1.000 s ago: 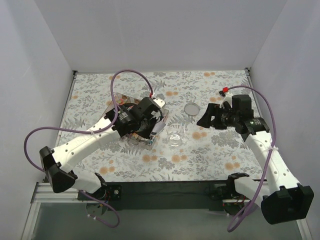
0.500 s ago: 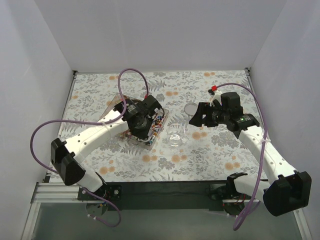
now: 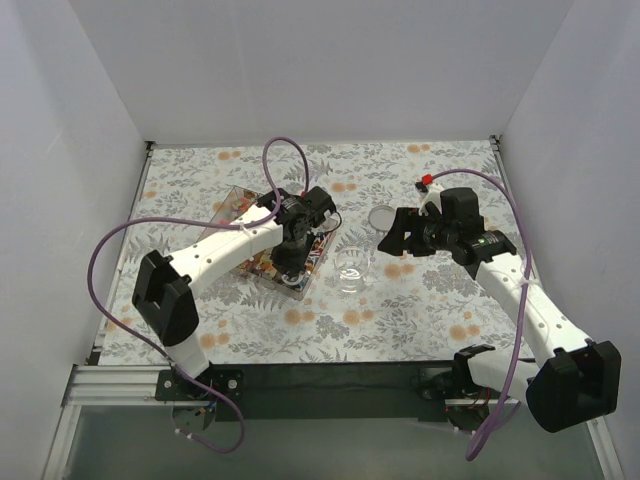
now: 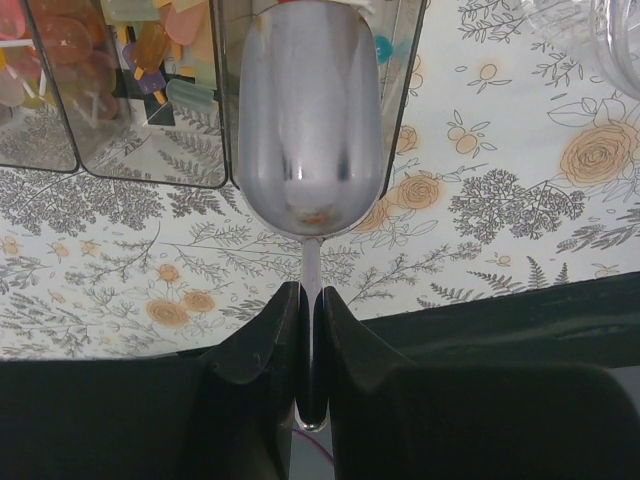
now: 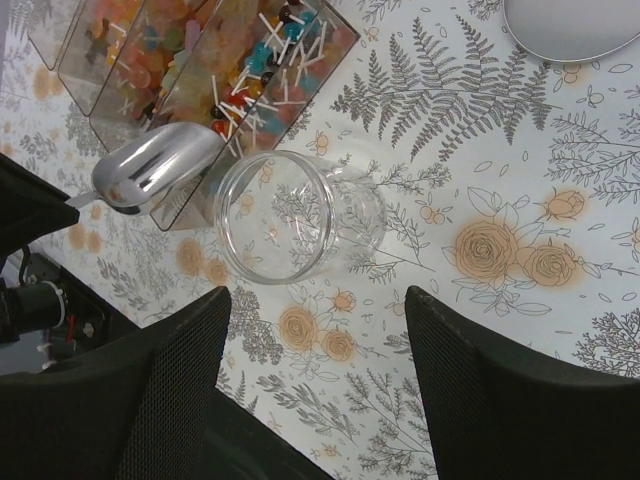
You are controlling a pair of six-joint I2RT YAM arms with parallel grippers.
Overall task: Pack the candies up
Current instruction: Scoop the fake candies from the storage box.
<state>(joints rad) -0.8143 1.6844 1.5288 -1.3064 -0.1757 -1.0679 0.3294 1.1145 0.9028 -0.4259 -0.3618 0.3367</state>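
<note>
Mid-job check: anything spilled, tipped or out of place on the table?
Nothing stands out. The candies are all in the tray, none loose on the cloth. The jar stands upright and empty, its lid lying apart. The left pincer holds the empty scoop at the tray.

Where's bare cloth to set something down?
Free: the far strip between back wall and candy tray and lid; the near strip between jar and arm bases. Crowded: mid-table, where tray, scoop, jar and right gripper bunch.
</note>
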